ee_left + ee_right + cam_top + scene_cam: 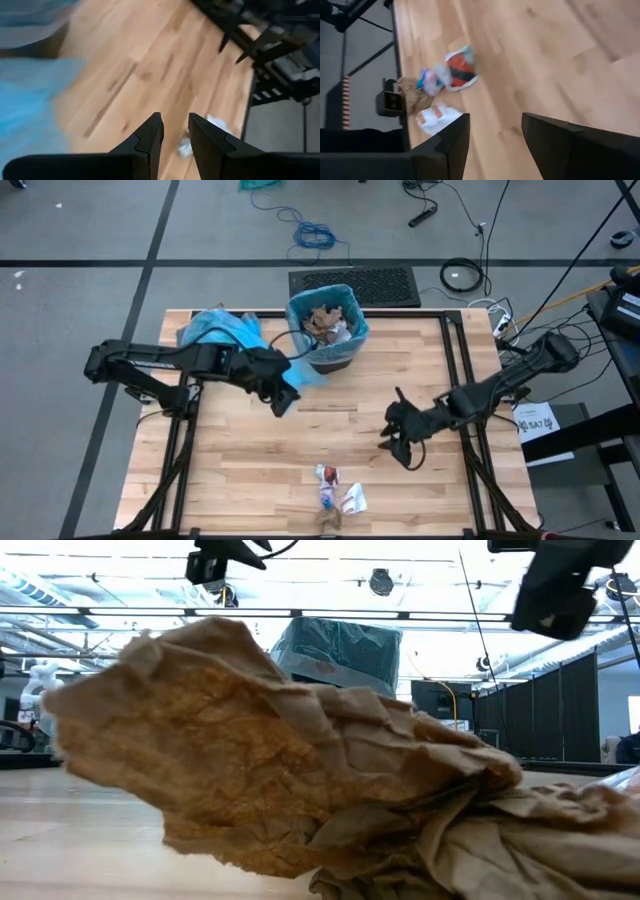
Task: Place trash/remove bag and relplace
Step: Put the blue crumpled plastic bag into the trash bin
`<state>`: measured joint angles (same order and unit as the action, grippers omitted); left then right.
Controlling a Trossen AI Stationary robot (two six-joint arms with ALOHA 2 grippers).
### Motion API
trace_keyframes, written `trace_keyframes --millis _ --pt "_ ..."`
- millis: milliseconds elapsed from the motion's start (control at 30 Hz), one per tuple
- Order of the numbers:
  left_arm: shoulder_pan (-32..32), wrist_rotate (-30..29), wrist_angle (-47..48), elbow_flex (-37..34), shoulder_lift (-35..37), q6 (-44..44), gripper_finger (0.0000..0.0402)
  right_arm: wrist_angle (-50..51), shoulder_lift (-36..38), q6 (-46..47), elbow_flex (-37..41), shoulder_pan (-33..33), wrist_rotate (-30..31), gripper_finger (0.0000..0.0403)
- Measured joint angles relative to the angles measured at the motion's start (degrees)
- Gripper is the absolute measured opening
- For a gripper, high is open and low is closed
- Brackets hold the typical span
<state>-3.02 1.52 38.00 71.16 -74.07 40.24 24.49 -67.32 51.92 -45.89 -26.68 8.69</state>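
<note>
What I have left to collect is a small cluster of trash [335, 488] lying on the wooden surface [240, 460] near its front edge, well apart from the bin [328, 328], which stands at the far edge lined with a blue bag [300, 315] and already holds a heap of brown and white wads. In the right wrist view the cluster reads as a crumpled white-and-red wrapper [459, 69], a pale blue bit, a brown paper wad [412, 95] and a white scrap [435, 117], all touching or just beside each other. I judge every piece to be very light, soft and springy: it should crush under the fingers rather than resist, and the glossy wrapper may slide, so I would pinch each across its bulkiest crumple, not at a loose flap that could tear or slip. My right end effector [398, 442] hangs above the surface, near the cluster but not over it, fingers partly open and empty. My left end effector [283, 398] sits just in front of the bin beside a loose blue bag [215, 328], fingers narrowly parted with nothing between them. In the low view, the brown wad fills most of the frame
</note>
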Motion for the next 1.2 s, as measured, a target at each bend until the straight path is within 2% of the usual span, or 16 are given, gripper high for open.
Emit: trace_keyframes --millis 333,400,467,567,667,933,1067,1200 --pt "-2.63 0.33 -16.66 0.00 -7.73 -0.23 0.0097 -3.52 -1.28 6.16 0.70 -3.88 2.67 0.0171" --pt "-2.65 1.93 -19.45 0.00 -9.68 -1.39 0.0097 -3.51 -1.28 6.86 0.70 -4.18 3.24 0.0171" --pt "-3.20 5.62 -21.32 0.00 -11.51 -4.34 0.0097 -3.57 -1.28 7.44 0.70 -4.24 3.36 0.0171" --pt "-5.56 7.51 -21.26 0.00 -14.22 -9.33 0.0097 -3.37 -1.28 7.46 0.70 -4.57 3.37 0.0171" --pt "-8.37 9.28 -20.39 0.00 -16.99 -19.13 0.0097 -3.28 -1.28 7.46 0.70 -4.58 3.35 0.0171" --pt "-12.14 9.64 -21.04 0.00 -21.88 -42.60 0.0097 -3.26 -1.28 7.46 0.70 -4.56 3.41 0.0171" --pt "-12.39 9.62 -21.16 0.00 -22.44 -48.13 0.0099 -3.24 -1.28 8.74 0.70 -4.56 3.43 0.0171" --pt "-12.40 9.60 -21.28 0.02 -22.69 -50.99 0.0119 -3.25 -1.28 10.61 0.70 -4.56 3.43 0.0171"
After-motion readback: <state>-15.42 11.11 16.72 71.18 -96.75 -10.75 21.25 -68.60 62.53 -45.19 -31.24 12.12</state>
